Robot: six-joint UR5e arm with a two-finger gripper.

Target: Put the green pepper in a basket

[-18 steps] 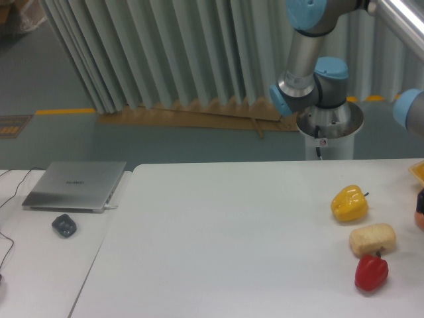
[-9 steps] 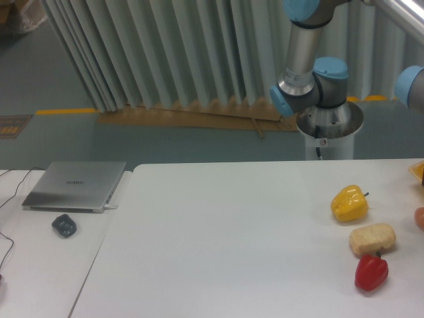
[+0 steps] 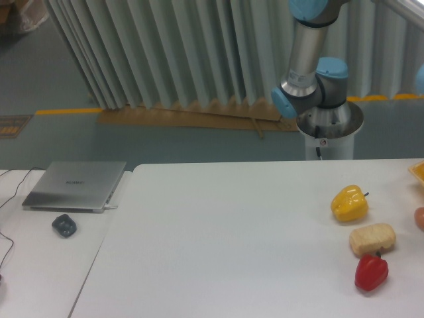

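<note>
No green pepper shows in this view; it is hidden or out of frame. No basket can be made out either; only a yellow-orange corner of something [image 3: 418, 171] pokes in at the right edge of the table. The arm's base [image 3: 322, 126] and elbow joints [image 3: 311, 79] rise behind the table at the upper right, and the arm runs out of frame to the right. The gripper itself is out of view.
On the white table [image 3: 218, 238] lie a yellow pepper [image 3: 349, 203], a beige bread-like block [image 3: 372, 239] and a red pepper [image 3: 371, 273] at the right. An orange-pink object [image 3: 420, 217] peeks in at the right edge. A closed laptop [image 3: 75, 185] and a dark mouse [image 3: 64, 225] sit at the left.
The arm's blue wrist joint at the right edge has swung up and mostly out of frame. The dark part over the orange-pink object has gone. The table's objects have not moved.
</note>
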